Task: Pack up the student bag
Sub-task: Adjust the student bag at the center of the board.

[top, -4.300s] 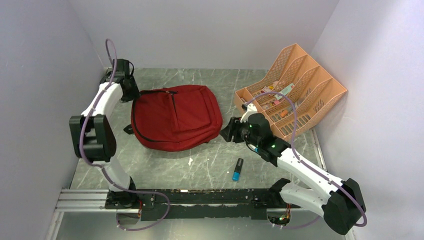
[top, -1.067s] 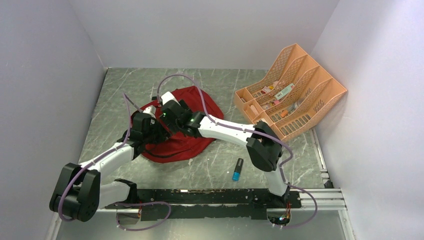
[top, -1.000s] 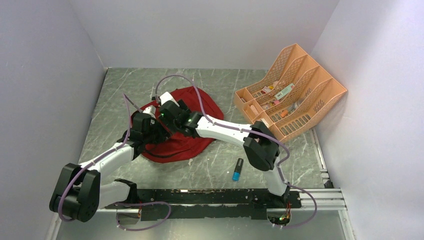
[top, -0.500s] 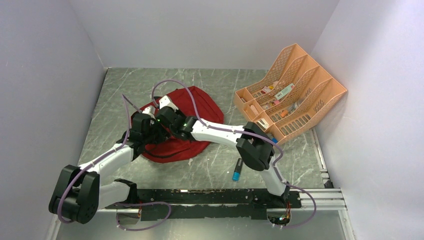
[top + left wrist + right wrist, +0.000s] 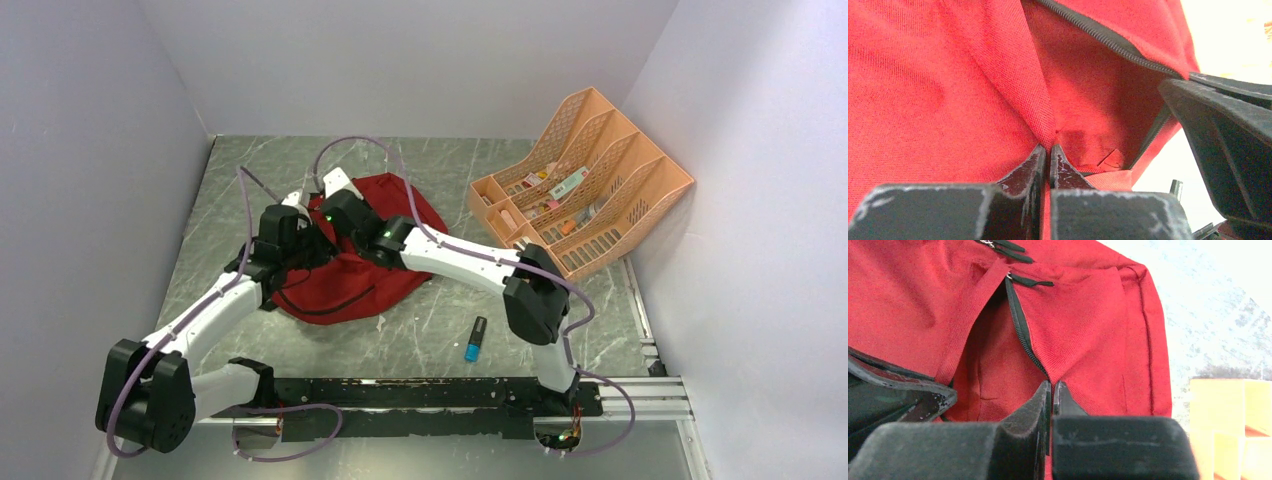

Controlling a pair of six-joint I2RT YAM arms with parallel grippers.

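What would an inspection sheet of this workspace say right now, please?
Surface: grey marbled table.
Job's things: red backpack on the table, its zip opening pulled apart.
Clutter: peach mesh organiser holding small items; marker with a blue end lying near the front edge.
Grippers: left gripper and right gripper both shut on backpack fabric, on opposite sides of the opening.
Cables: purple cables arch above the arms.
Surroundings: plain white walls.
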